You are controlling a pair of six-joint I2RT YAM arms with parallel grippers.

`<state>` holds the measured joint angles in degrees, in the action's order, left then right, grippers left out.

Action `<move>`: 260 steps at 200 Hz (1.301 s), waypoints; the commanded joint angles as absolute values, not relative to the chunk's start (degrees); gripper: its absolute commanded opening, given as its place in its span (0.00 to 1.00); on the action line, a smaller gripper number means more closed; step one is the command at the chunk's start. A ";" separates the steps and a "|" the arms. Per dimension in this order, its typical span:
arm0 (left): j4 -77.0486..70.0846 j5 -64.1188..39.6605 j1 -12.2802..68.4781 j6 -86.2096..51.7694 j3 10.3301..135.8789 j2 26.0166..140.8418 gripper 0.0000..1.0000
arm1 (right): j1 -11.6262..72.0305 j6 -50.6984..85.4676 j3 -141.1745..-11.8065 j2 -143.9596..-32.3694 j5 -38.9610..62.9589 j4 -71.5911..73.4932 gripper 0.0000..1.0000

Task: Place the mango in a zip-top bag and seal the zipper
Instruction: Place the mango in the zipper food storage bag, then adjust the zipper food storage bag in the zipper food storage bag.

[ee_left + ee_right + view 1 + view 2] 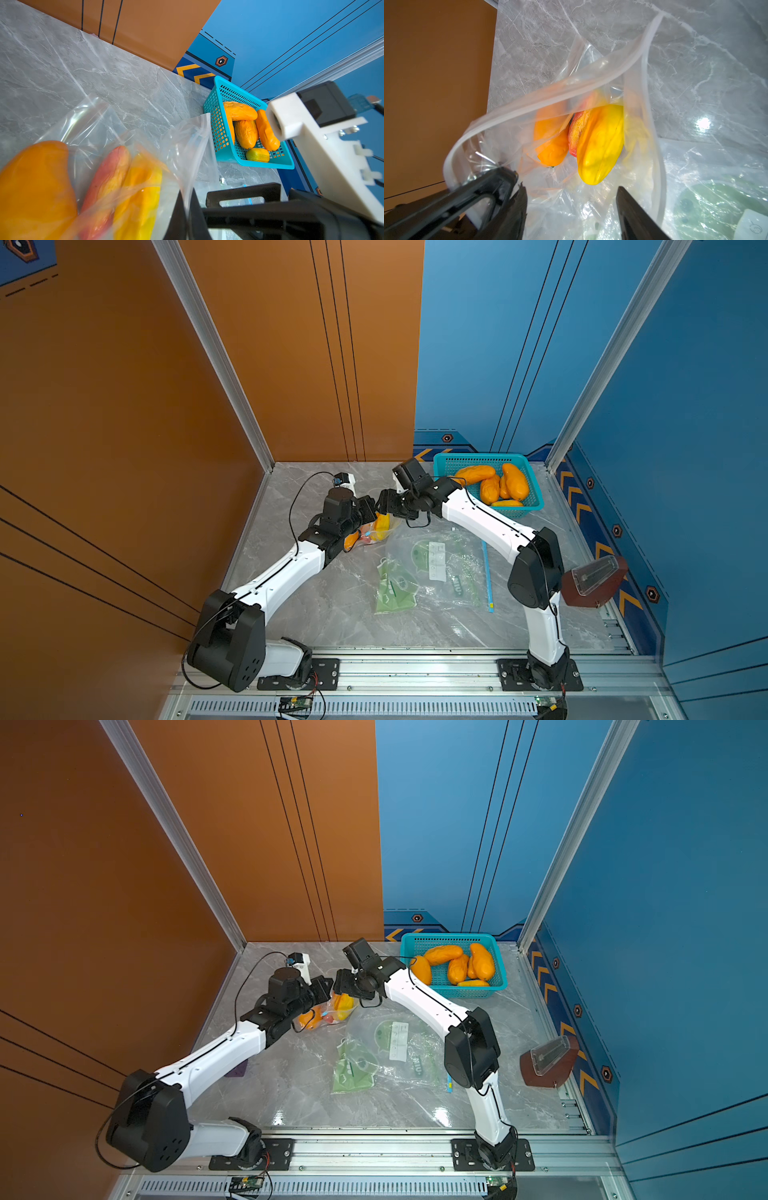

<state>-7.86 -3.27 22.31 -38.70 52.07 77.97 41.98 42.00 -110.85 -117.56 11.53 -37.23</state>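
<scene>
A clear zip-top bag [639,68] lies on the marble table with its mouth hanging open; its zipper strip [542,99] is unsealed. Inside it are a yellow mango [600,143], an orange mango [550,141] and a reddish one [578,128]. My left gripper [188,194] is shut on the bag's rim and holds one corner of the mouth up. My right gripper [571,188] hovers just over the mouth, open, with nothing between its fingers. In both top views the two grippers [372,508] [384,502] nearly meet above the bag [332,1011].
A teal basket [482,456] with several more mangoes stands at the back right, close behind my right forearm. Spare clear bags [436,564] and a green printed bag [392,589] lie mid-table. A brown stand with a clear cover [594,580] sits at the right edge.
</scene>
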 commanded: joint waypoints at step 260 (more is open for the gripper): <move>18.68 -42.93 38.23 -15.31 97.65 95.70 0.00 | 11.64 -9.12 -77.75 -60.20 10.32 -39.29 0.98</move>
<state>16.64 -33.95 37.60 -18.11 95.24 92.95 13.69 -4.75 -82.52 -62.63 8.34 -38.68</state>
